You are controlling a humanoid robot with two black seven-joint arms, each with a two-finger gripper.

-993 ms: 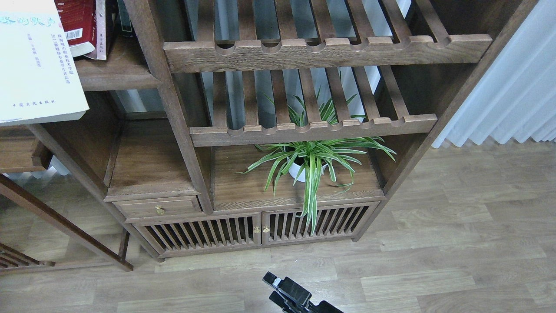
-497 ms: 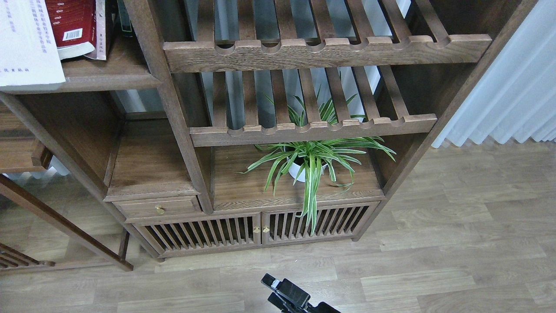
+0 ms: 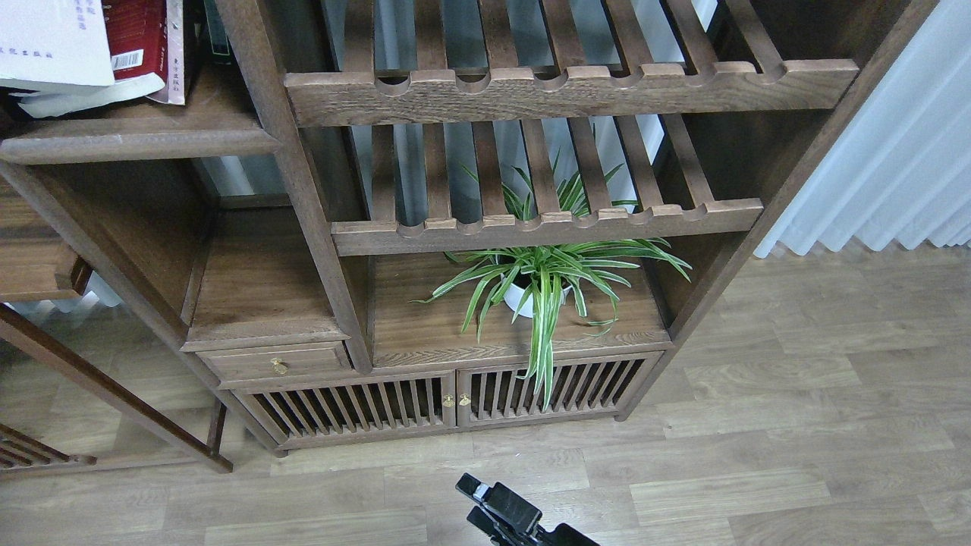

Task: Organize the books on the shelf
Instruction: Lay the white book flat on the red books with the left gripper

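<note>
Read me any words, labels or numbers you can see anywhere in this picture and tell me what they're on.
Pale book: a short line of small Chinese print, too small to read.
Red book: a barcode sticker, digits too small to read.
Pink spine: vertical Chinese characters, blurred.
Nothing else carries text.

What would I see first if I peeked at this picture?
Probably the striped green plant spilling over the low board above the little slatted doors. Next, the white book and red book on the shelf at top left.
</note>
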